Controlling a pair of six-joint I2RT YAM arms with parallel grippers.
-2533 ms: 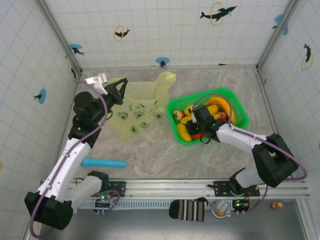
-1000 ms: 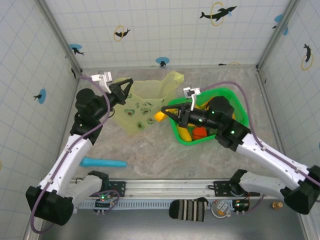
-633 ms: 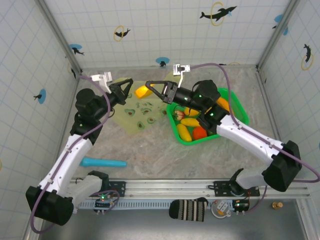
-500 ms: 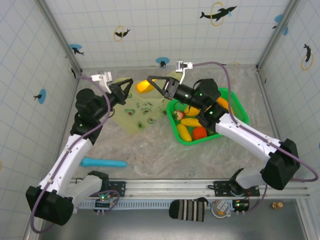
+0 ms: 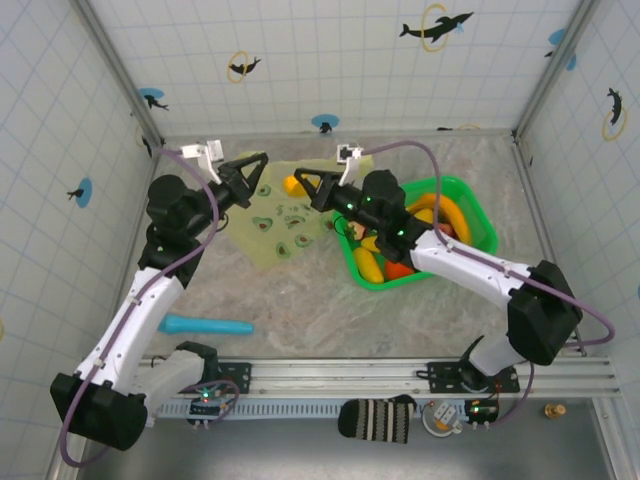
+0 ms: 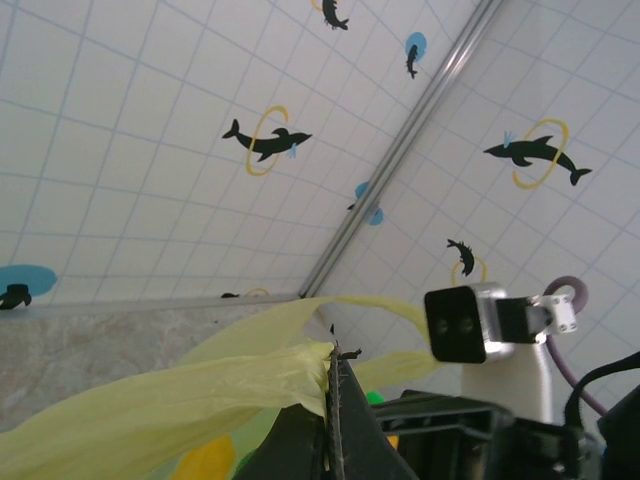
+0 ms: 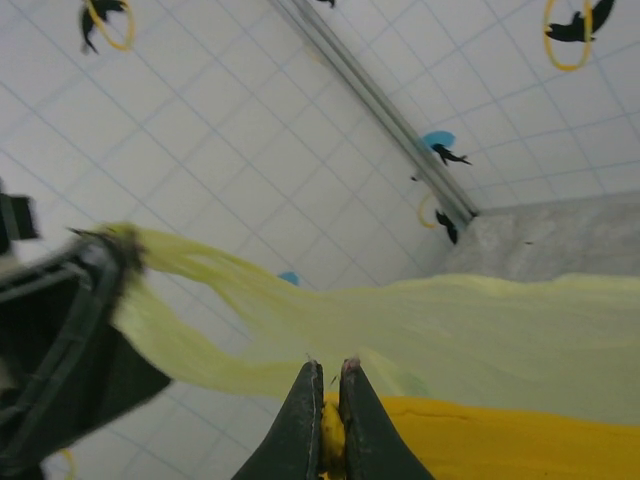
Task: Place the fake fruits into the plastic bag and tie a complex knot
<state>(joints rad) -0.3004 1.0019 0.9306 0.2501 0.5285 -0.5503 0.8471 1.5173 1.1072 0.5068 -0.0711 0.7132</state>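
One yellow fruit [image 7: 470, 445] between right jaws.

Teal-blue stick [image 5: 208, 324] lies flat on the marbled desk [image 5: 320, 310], near left. I log a bright green tray [image 5: 484, 222] right of centre. Dolphin decals [image 5: 436, 25] on tiled walls. Striped cloth roll [image 5: 377, 419] below the front rail.

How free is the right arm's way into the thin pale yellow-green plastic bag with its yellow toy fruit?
Probably free: the left gripper, shut on the bag rim, holds the mouth up; the right gripper holds the fruit at that opening, nothing visibly between.
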